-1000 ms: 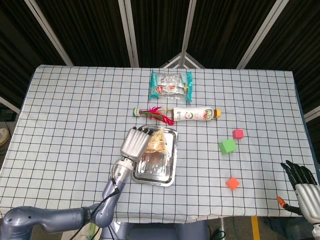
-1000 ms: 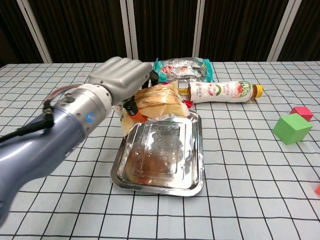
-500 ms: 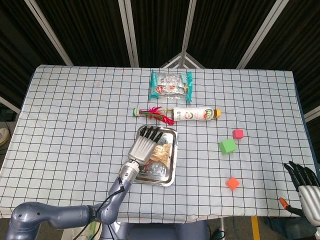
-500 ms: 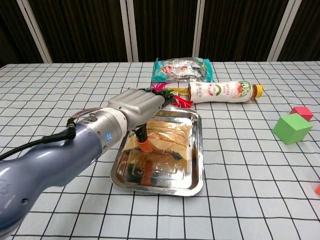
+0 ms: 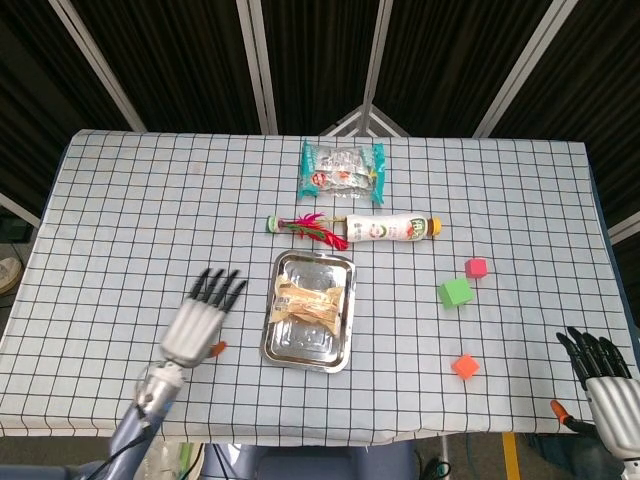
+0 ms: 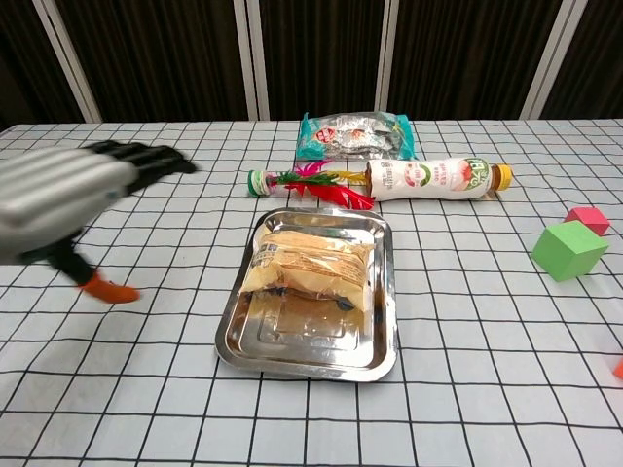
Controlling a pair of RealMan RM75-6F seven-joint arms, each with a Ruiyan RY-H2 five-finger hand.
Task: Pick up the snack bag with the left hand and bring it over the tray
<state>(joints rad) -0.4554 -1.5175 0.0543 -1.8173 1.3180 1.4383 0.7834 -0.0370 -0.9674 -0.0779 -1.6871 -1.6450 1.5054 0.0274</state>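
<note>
The snack bag (image 5: 311, 300) lies flat in the far half of the metal tray (image 5: 283, 348) on the checked table (image 5: 120, 220). My left hand (image 5: 200, 320) hangs above the cloth just left of the tray, fingers (image 5: 222, 287) spread wide and holding nothing. My right hand (image 5: 600, 375) sits at the table's near right corner, fingers apart, well away from everything.

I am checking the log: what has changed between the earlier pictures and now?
The left hand let go of the snack bag, which now lies in the tray, and drew back to the tray's left, open. The right hand, bottle and cubes stayed put.
</note>
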